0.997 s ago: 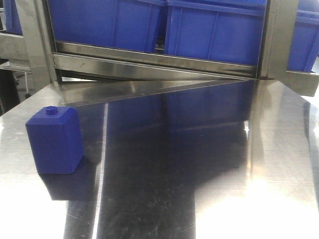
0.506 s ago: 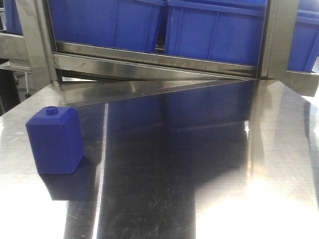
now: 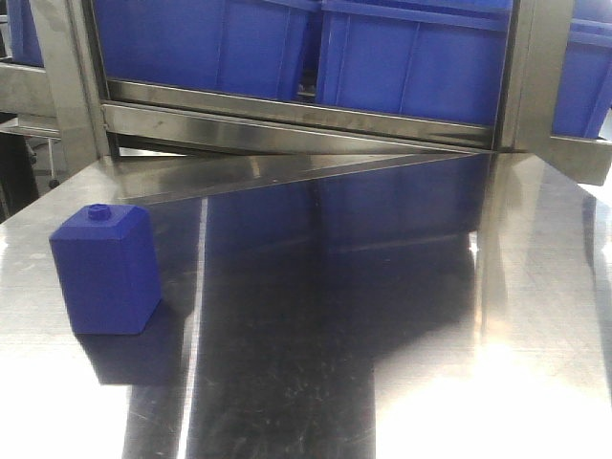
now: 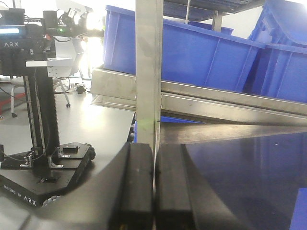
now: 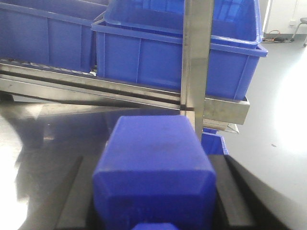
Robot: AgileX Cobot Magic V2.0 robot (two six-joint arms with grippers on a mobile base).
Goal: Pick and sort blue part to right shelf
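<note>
The left claw point(image 4: 153, 191) is clenched, its two black fingers point(image 4: 136, 191) pressed together with nothing between. On the left of the tabletop point(image 3: 430, 316) one short blue block point(image 3: 105, 273) with a small round cap stands upright, in the same place as half a second ago; nothing in the front view has changed. Behind, the shelf point(image 3: 287, 105) carries two big blue bins point(image 3: 411, 57) in the middle and parts of two more at the edges; their inside is hidden. The right claw point(image 5: 149, 160) grasps the one blue part point(image 5: 153, 182) between its fingers, before a post point(image 5: 196, 62) of the shelf.
</note>
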